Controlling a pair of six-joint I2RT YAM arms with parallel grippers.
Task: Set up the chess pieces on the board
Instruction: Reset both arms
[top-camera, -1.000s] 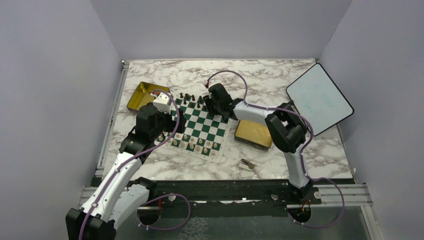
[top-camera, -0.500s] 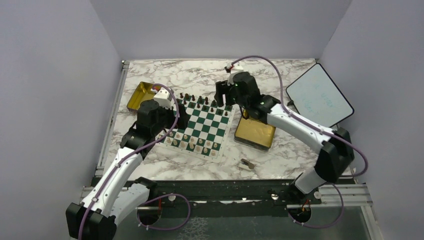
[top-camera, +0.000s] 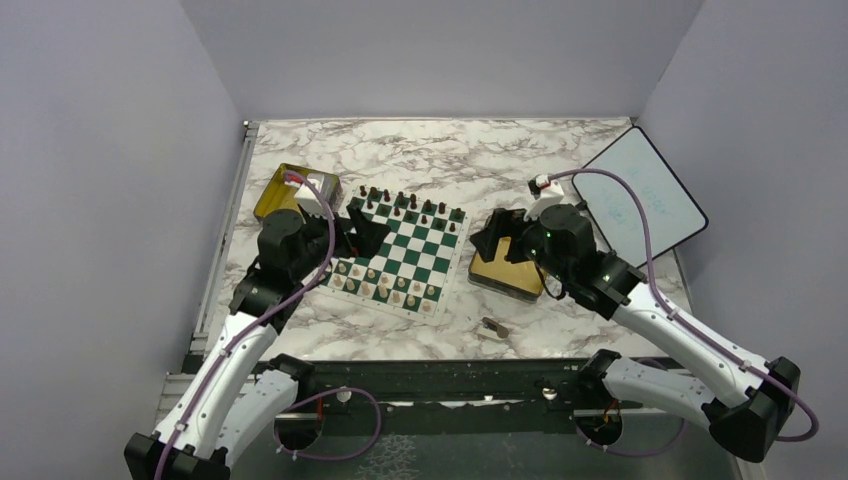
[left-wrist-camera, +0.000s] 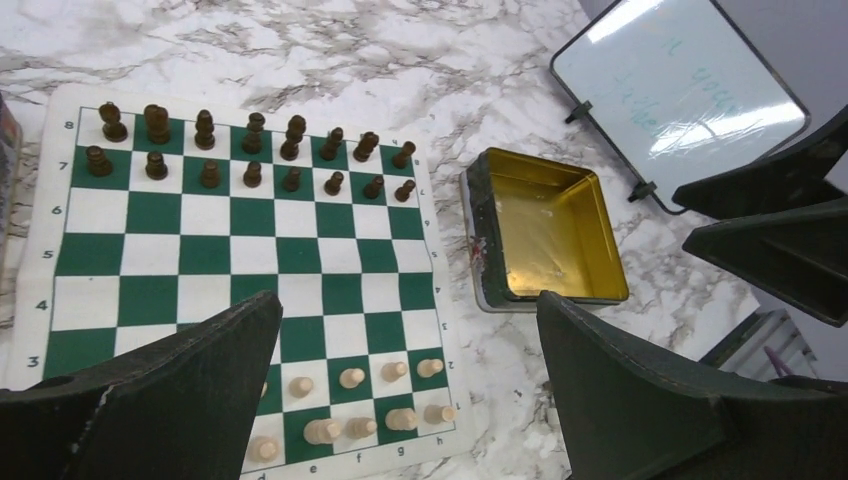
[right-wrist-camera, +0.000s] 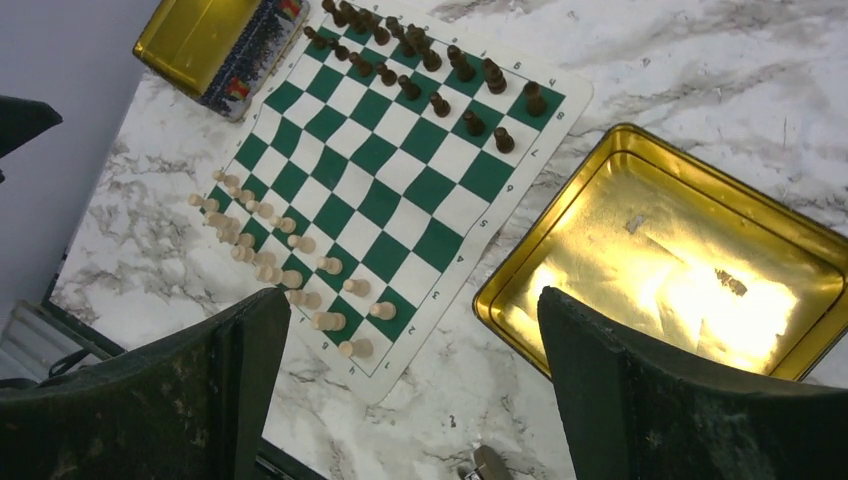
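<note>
Top external view, nearest first: a small brown item (top-camera: 493, 326) lies on the marble tabletop (top-camera: 330, 330), apart from the board (top-camera: 405, 250); we cannot tell whether it is a stray piece. Pale pieces (top-camera: 385, 288) fill the two near rows and dark pieces (top-camera: 400, 205) the two far rows. The left gripper (top-camera: 366, 232) hangs spread and empty over the board's left side. The right gripper (top-camera: 492, 238), likewise spread and empty, is above the gold tin (top-camera: 500, 278). We judge the setup essentially done.

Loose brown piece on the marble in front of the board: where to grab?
Come straight down from above and close across the middle of the loose piece. It lies on its side, long axis slanting toward the near right, so set the jaws square to that. The open right gripper is nearer.
</note>
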